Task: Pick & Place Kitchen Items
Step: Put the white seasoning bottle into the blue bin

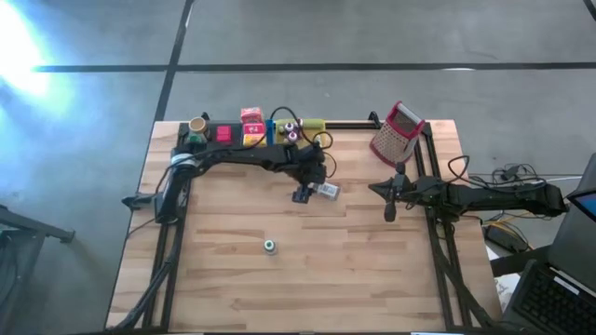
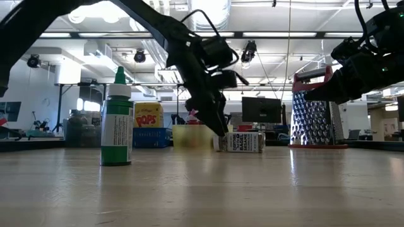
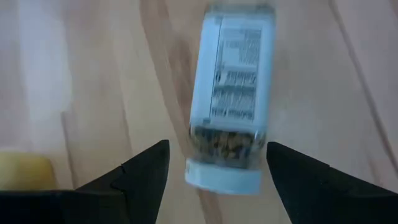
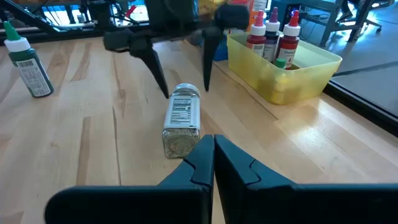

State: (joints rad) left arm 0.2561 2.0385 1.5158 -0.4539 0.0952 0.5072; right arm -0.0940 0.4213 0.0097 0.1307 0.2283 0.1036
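Two dark arms work over the pale wooden plank table (image 1: 279, 288). The left arm reaches from the table's left edge toward the middle, and the left gripper (image 1: 301, 194) hangs just above the tabletop with its fingers (image 3: 146, 168) spread apart, straddling the capped end of a small clear spice jar with a white label and white cap (image 4: 181, 118). The jar lies on its side on the bare wood, near the table's centre; the fingers flank it but whether they touch it cannot be told. The right arm waits at the table's right side, and the right gripper (image 4: 214, 146) is pressed together on nothing, pointing toward the jar from a little way off.

Along the far edge stands a tall metal box grater with a red handle (image 1: 398, 132) at the right, and a shallow yellow plastic tray (image 4: 292, 68) holding little bottles with red and white tops (image 4: 272, 32). A small red-and-yellow box (image 1: 251, 125) sits further left in that row.

A small green-capped bottle (image 2: 117, 120) stands upright alone on the near half of the table, well apart from the jar.
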